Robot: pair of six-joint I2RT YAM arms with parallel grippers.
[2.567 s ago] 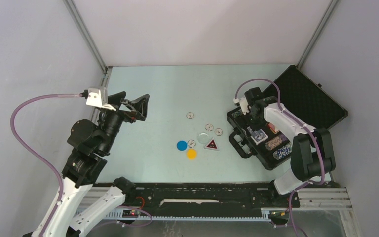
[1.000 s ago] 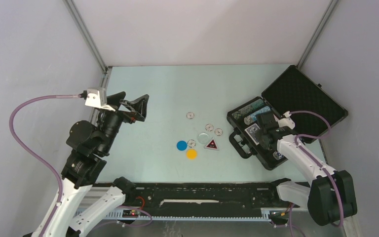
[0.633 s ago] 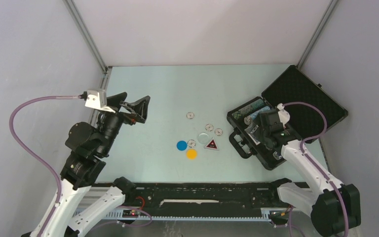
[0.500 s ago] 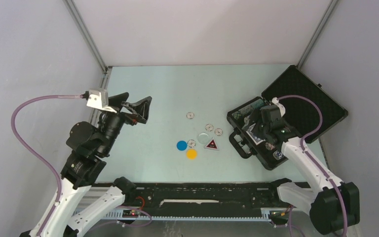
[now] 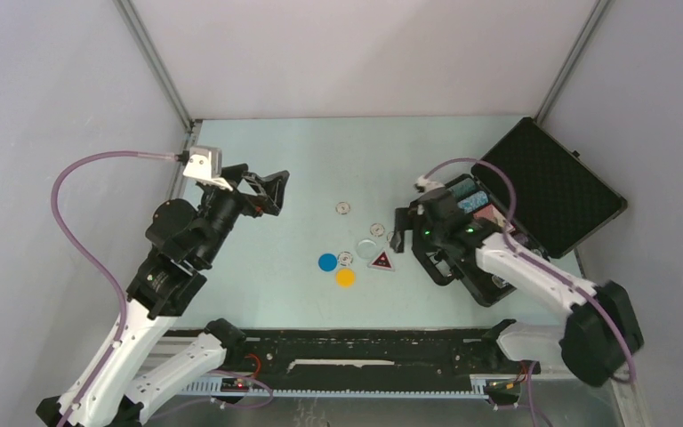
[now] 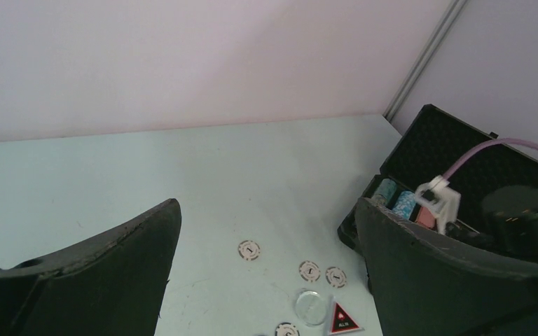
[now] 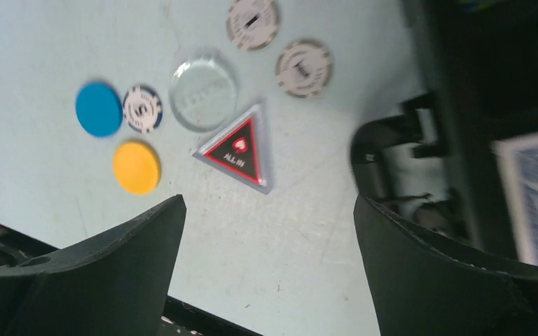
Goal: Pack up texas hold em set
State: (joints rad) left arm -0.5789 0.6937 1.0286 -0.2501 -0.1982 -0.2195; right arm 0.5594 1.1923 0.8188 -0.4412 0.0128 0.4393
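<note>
Black case (image 5: 556,185) lies open at the right of the overhead view, with chip rows (image 5: 468,194) and the blue-backed deck (image 7: 536,189) already bedded in its foam. Mid-frame on the surface (image 5: 302,160), nothing's packed yet: blue disc (image 5: 327,262), yellow disc (image 5: 346,277), clear disc (image 5: 366,247), red triangular marker (image 5: 381,260) and a few loose chips (image 5: 344,208). Right gripper (image 7: 267,203) hovers over them, jaws wide, empty. Left gripper (image 6: 266,210), upper left, is wide and empty too. The lid isn't shut.

loose discs (image 5: 345,277), marker (image 5: 381,260) left of case (image 5: 551,189)
</note>
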